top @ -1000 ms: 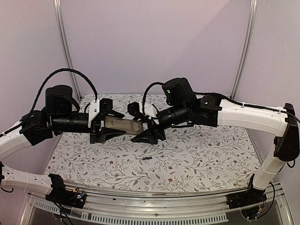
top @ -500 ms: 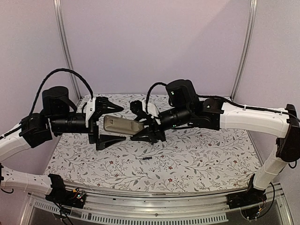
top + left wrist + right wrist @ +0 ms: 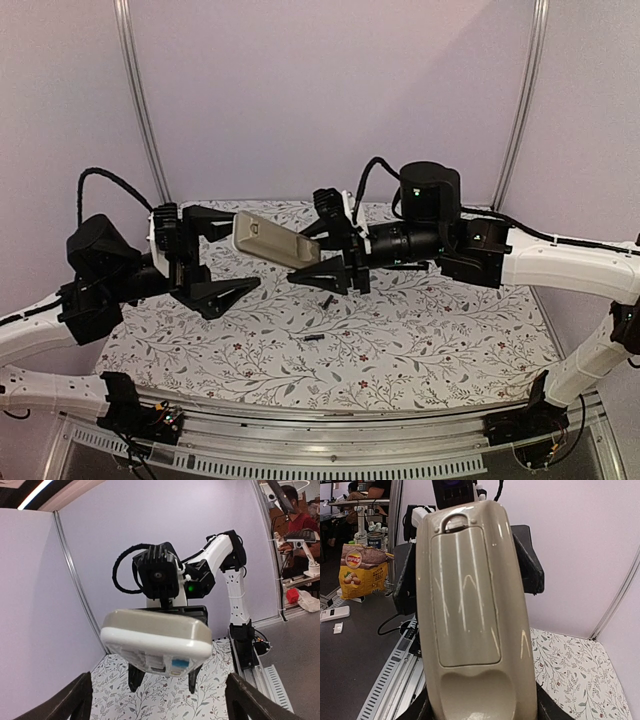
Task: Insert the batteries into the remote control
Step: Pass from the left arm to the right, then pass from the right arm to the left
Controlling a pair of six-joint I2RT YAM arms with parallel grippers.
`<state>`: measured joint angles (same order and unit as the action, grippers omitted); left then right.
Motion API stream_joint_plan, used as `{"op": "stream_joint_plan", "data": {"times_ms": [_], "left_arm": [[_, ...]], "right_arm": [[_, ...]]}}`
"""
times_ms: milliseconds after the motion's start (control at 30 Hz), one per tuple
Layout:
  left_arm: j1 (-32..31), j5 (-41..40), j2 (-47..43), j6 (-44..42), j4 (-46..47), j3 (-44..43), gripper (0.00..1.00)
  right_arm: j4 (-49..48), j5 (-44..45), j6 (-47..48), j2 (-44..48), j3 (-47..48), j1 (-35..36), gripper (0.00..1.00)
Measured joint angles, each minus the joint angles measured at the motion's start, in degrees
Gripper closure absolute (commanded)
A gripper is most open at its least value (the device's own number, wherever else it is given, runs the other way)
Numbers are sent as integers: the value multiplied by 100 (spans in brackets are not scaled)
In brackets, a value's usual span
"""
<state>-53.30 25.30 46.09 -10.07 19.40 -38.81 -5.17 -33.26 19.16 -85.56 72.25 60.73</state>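
Observation:
The remote control (image 3: 272,240) is in the air over the table, its grey-tan back up and its left end tilted higher. My right gripper (image 3: 322,250) is shut on its right end. In the right wrist view the remote's back (image 3: 470,605) fills the frame, battery cover closed, with my right gripper (image 3: 480,707) clamped on its near end. My left gripper (image 3: 240,250) is open wide, its tips just at the remote's left end, not touching. In the left wrist view the remote (image 3: 155,642) hangs beyond my open left gripper (image 3: 159,690). Two batteries (image 3: 313,340) (image 3: 327,300) lie on the table.
The table (image 3: 450,340) has a floral cloth. Lilac walls stand at the back and both sides, with metal posts (image 3: 140,110) at the rear corners. A metal rail (image 3: 330,455) runs along the near edge between the arm bases.
My left gripper has let go of the remote, opened wide and drawn back to the left. My right arm has moved right and up with the remote, tilting it.

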Motion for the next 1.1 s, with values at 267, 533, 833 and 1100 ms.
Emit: {"op": "stream_joint_plan", "data": {"times_ms": [267,533,833,1100], "left_arm": [[-166,9,625,210,1038,7,27],[-260,153,824,131,1425,-39,25],[-358,273,944,20,1495,-164,79],[-400,129,929,-223,1259,-184,100]], "right_arm": [[-79,-42,-55,0,-2,0,76],[-94,-81,-61,0,-76,0,76],[-96,-190,20,0,-81,2,72],[138,197,-203,50,-68,7,13]]}}
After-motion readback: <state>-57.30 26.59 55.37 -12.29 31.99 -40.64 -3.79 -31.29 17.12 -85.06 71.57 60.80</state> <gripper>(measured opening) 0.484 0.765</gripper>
